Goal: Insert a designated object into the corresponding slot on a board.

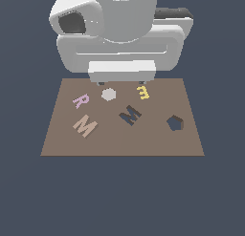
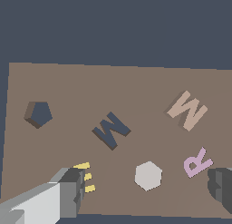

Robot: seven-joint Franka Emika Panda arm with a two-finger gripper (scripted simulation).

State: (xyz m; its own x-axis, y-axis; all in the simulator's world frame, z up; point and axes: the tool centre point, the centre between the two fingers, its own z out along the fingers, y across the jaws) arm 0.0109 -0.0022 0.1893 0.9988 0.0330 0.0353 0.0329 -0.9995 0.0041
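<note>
**Tan M lies free on the board, fingers spread above the far edge**

While the arm hangs over the board's [image 1: 191,134] far edge in the exterior view, we see its fingers [image 2: 68,196] well apart, holding nothing: in the wrist view one pale finger juts in beside the yellow m [image 2: 86,177] and the other, dark finger tip [image 2: 222,189] shows at the opposite border, near the R [image 2: 197,163]. The gripper [image 1: 122,83] sits low behind the pieces, its two short tips just visible under the white hand body.

We find the M [image 1: 85,125] lying flat on the brown board, toward the exterior view's left and nearer the front edge than the other letters. It is tilted, not square to the board's edges. The slot [image 1: 130,115] is a dark M-shaped recess near the board's middle, likewise turned at an angle, and clearly apart from the M. Nothing sits in it.

Just behind the M lies the pink R, and between the R and the yellow m rests a pale grey hexagon [image 1: 109,94]. The yellow m lies near the far edge, behind the slot. Toward the exterior view's right we see a dark pentagon hole [image 1: 175,123], also unfilled, well apart from the slot.

All loose pieces lie flat on the board, none touching another.
</note>
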